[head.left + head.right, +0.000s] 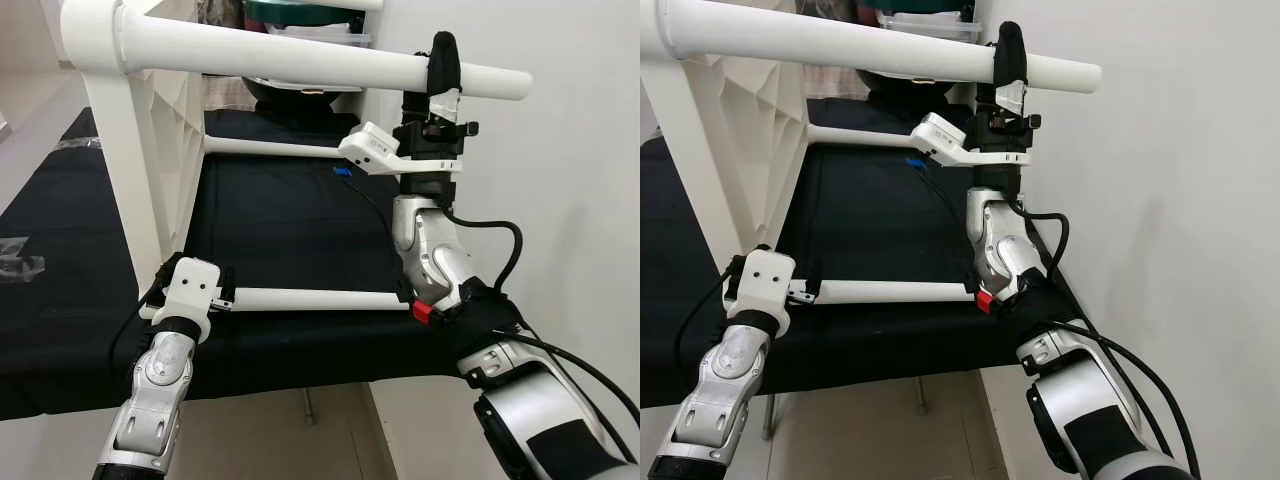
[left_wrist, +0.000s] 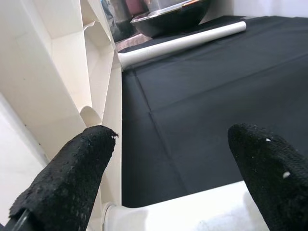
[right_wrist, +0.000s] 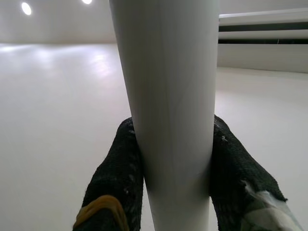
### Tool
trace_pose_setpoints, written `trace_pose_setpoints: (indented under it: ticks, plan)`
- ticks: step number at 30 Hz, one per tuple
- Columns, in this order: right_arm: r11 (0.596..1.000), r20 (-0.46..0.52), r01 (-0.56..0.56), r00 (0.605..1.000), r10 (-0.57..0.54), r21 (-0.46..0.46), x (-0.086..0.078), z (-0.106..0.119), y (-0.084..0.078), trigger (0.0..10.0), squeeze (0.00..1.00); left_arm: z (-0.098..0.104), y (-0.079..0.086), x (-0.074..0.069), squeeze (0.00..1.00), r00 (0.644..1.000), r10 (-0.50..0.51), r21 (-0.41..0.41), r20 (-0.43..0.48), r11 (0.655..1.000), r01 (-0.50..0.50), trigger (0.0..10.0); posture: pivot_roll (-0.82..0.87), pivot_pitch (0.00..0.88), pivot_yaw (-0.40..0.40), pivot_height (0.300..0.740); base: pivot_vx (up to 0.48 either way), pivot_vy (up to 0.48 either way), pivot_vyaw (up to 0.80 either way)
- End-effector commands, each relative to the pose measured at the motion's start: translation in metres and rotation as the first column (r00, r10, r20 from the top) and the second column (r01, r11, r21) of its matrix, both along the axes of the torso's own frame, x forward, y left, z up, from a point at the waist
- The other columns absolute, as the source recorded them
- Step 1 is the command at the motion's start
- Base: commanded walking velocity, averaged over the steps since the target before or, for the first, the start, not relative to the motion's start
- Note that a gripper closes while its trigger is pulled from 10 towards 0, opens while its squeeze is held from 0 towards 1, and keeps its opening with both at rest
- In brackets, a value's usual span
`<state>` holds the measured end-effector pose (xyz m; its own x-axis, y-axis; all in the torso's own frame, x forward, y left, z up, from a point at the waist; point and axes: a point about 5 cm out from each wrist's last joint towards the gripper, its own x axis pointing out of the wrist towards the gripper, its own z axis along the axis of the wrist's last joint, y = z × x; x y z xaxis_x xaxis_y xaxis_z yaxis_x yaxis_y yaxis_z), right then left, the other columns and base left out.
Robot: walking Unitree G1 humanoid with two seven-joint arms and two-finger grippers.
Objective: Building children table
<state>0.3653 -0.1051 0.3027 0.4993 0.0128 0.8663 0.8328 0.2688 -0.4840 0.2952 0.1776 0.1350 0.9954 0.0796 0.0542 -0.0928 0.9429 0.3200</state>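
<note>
Two grips need care: right gripper (image 1: 444,62) pinches the upper leg (image 1: 330,62) (hold level), left gripper (image 2: 180,168) fingers spread over the lower leg (image 1: 320,298).

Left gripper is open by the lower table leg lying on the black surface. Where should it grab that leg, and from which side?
Take the lower leg near its socket end, where the left gripper's open fingers are spread along it. Reach in level from the front: the round tube lies flat on the black tabletop, so only its sides are free. The right gripper clamps the upper leg.
</note>
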Motion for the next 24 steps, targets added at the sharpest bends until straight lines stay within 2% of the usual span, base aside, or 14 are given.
trace_pose_setpoints:
  ticks: [1,4,6,7,9,10,11,12,16,17,18,20,23,24]
  plan:
    - [1.0,0.02,-0.027,0.999,0.026,0.013,0.003,0.012,0.0,0.0,0.0,0.0,0.022,0.002,0.0,0.995,0.097,0.033,-0.007,0.995,-0.096,10.0,0.09,0.031,-0.113,0.74,0.0,0.0,0.0]
    - [0.999,0.063,-0.034,0.997,0.033,0.008,0.008,0.035,-0.003,0.0,0.0,0.009,0.048,0.006,0.0,0.986,0.165,0.081,0.01,0.983,-0.165,10.0,0.09,0.029,-0.113,0.74,0.0,0.0,0.0]
    - [0.999,0.063,-0.034,0.997,0.033,0.008,0.008,0.035,-0.003,0.0,0.0,0.009,0.048,0.006,0.0,0.986,0.165,0.081,0.01,0.983,-0.165,10.0,0.09,0.029,-0.113,0.74,0.0,0.0,0.0]
    - [0.999,0.074,-0.037,0.997,0.036,0.019,0.011,0.047,-0.006,0.0,0.0,0.018,0.064,0.009,0.0,0.978,0.207,0.104,0.03,0.972,-0.209,10.0,0.09,0.025,-0.111,0.74,0.0,0.0,0.0]
    - [0.999,0.074,-0.037,0.997,0.036,0.019,0.011,0.047,-0.006,0.0,0.0,0.018,0.064,0.009,0.0,0.978,0.207,0.104,0.03,0.972,-0.209,10.0,0.09,0.025,-0.111,0.74,0.0,0.0,0.0]
    - [0.998,0.077,-0.031,0.997,0.027,0.059,0.016,0.065,-0.019,0.0,0.0,0.058,0.107,0.016,0.0,0.951,0.283,0.172,0.125,0.938,-0.301,10.0,0.12,0.025,-0.117,0.74,0.0,0.0,0.0]
    - [0.998,0.077,-0.031,0.997,0.027,0.059,0.016,0.065,-0.019,0.0,0.0,0.058,0.107,0.016,0.0,0.951,0.283,0.172,0.125,0.938,-0.301,10.0,0.12,0.025,-0.117,0.74,0.0,0.0,0.0]
    - [0.997,0.075,-0.028,0.997,0.022,0.071,0.018,0.07,-0.024,0.0,0.0,0.075,0.121,0.018,0.0,0.939,0.304,0.192,0.163,0.923,-0.332,10.0,0.12,0.025,-0.116,0.74,0.0,0.0,0.0]
    - [0.995,0.066,-0.021,0.998,0.014,0.098,0.02,0.073,-0.03,0.0,0.0,0.098,0.138,0.02,0.0,0.925,0.314,0.23,0.214,0.904,-0.36,10.0,0.12,0.026,-0.112,0.74,0.0,0.0,0.0]
    - [0.991,0.052,-0.012,0.999,0.005,0.134,0.022,0.076,-0.037,0.0,0.0,0.126,0.154,0.025,0.0,0.91,0.317,0.279,0.268,0.879,-0.388,10.0,0.13,0.025,-0.111,0.74,0.0,0.0,0.0]
    - [0.989,0.046,-0.01,0.999,0.004,0.146,0.023,0.077,-0.039,0.0,0.0,0.137,0.159,0.026,0.0,0.903,0.32,0.296,0.288,0.867,-0.402,10.0,0.13,0.026,-0.11,0.74,0.0,0.0,0.0]
    - [0.989,0.046,-0.01,0.999,0.004,0.146,0.023,0.077,-0.039,0.0,0.0,0.137,0.159,0.026,0.0,0.903,0.32,0.296,0.288,0.867,-0.402,10.0,0.13,0.026,-0.11,0.74,0.0,0.0,0.0]
    - [0.973,-0.009,-0.007,1.0,0.009,0.23,0.029,0.073,-0.049,0.0,0.0,0.184,0.172,0.031,0.0,0.882,0.297,0.351,0.365,0.834,-0.426,10.0,0.14,0.022,-0.104,0.74,0.0,0.0,0.0]
    - [0.973,-0.009,-0.007,1.0,0.009,0.23,0.029,0.073,-0.049,0.0,0.0,0.184,0.172,0.031,0.0,0.882,0.297,0.351,0.365,0.834,-0.426,10.0,0.14,0.022,-0.104,0.74,0.0,0.0,0.0]
